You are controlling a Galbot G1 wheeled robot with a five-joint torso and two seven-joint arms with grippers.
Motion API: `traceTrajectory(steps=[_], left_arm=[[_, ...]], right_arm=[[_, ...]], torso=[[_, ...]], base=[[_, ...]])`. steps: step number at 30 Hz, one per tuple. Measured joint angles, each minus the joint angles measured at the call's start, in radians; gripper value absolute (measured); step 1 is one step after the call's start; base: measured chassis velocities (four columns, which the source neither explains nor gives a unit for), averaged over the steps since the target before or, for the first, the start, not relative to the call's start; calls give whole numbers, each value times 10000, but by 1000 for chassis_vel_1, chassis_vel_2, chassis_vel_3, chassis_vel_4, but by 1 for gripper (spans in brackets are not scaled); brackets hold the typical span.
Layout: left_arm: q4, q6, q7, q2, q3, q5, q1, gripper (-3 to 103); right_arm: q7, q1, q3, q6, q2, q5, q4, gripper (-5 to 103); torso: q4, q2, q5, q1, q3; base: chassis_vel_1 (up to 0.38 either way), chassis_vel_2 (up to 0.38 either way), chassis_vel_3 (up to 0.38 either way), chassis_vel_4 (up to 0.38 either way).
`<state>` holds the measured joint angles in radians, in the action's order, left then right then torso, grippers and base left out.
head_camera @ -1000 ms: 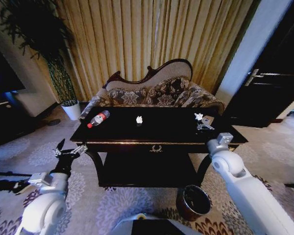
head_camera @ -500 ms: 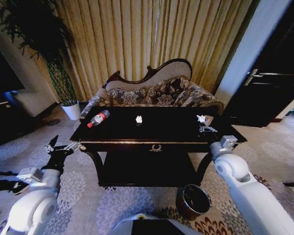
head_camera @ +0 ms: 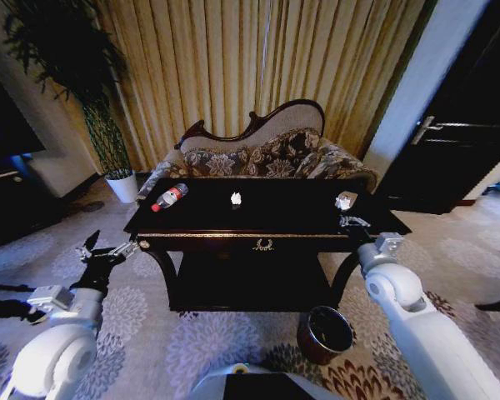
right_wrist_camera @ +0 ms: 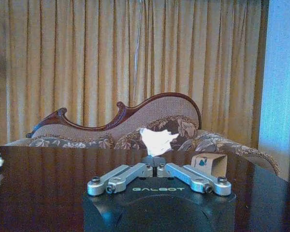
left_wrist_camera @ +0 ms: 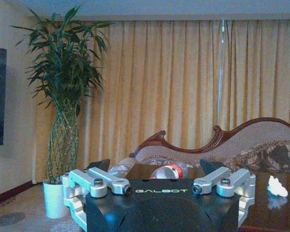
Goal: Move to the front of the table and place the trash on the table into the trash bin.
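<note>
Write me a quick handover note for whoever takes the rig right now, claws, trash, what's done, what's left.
Left claw: open, empty, off the table's left corner.
Right claw: shut, holding the white scrap, over the table's right front edge, near the small packet.
On the table: bottle far left, crumpled scrap middle.
Trash bin: on the floor, front right.
Done: robot stands before the table.
Left: all trash.

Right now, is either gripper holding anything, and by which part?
The right gripper has its fingers shut on a white crumpled scrap, pinching its lower edge above the table. The left gripper is open and holds nothing.
</note>
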<state>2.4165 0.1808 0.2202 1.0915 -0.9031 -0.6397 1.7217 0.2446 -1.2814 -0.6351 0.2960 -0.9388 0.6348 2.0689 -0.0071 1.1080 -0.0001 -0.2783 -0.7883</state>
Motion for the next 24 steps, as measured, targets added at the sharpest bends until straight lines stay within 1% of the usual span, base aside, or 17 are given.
traceTrajectory(steps=[11,13,15,16,19,20,24], left_arm=[[-27,-49,5,49,63,43,32,100],[-108,-161,283,20,188,29,-50,100],[-128,-165,349,16,215,19,-74,100],[-179,-167,446,14,262,2,-112,100],[-172,-168,450,21,263,1,-104,100],[-156,-168,450,35,255,0,-92,100],[-178,-168,449,57,267,2,-152,100]], right_arm=[[-2,-19,106,-49,-137,-361,-394,0],[-52,16,262,-238,-267,-701,-816,0],[-85,23,288,-302,-309,-790,-929,0],[-178,24,331,-421,-445,-991,-1282,0],[-273,-46,332,-457,-564,-1097,-1556,0],[-398,-127,307,-511,-646,-1167,-1767,0],[-870,-430,181,-869,-941,-1424,-2609,0]], torso=[[1,0,-1,0,0],[0,2,0,2,1],[-1,1,0,2,1],[-1,1,0,2,1],[-1,0,0,0,-1],[4,-1,-1,-1,-2],[0,-2,2,-2,-2]], base=[[99,-114,-119,104],[47,-61,-56,58],[24,-31,-21,21],[0,0,0,0],[0,0,0,0],[0,0,0,0],[0,0,0,0]])
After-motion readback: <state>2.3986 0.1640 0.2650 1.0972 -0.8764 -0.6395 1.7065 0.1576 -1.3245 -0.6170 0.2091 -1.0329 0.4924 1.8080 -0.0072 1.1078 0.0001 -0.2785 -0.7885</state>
